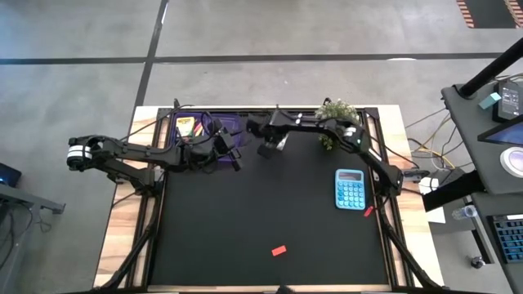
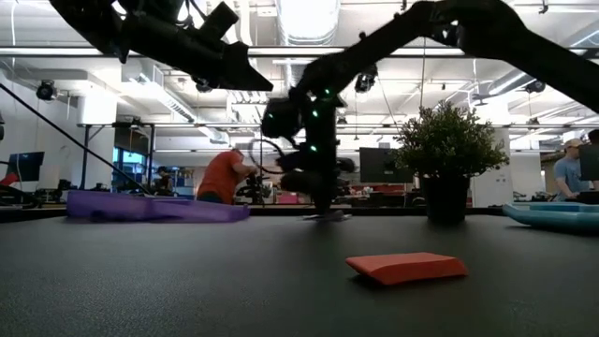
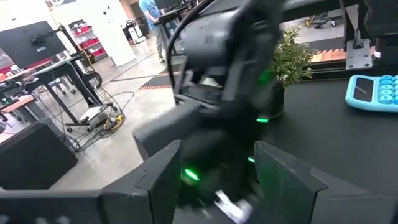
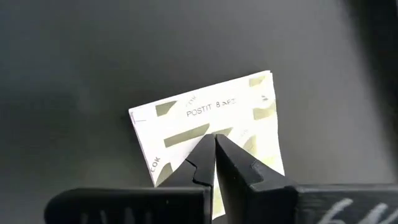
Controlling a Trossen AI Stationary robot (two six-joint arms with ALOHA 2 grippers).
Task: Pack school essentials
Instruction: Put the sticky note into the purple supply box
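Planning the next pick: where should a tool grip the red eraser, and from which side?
Take the eraser across its short width, coming straight down from above: it lies flat and alone on the mat, clear all round, a thin slab with no edge raised off the surface.

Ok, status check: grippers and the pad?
Right gripper shut on white pad, low over the mat's far side. Left gripper open beside it, near purple case. Nothing blocking.

White pad (image 4: 208, 134) held in right gripper
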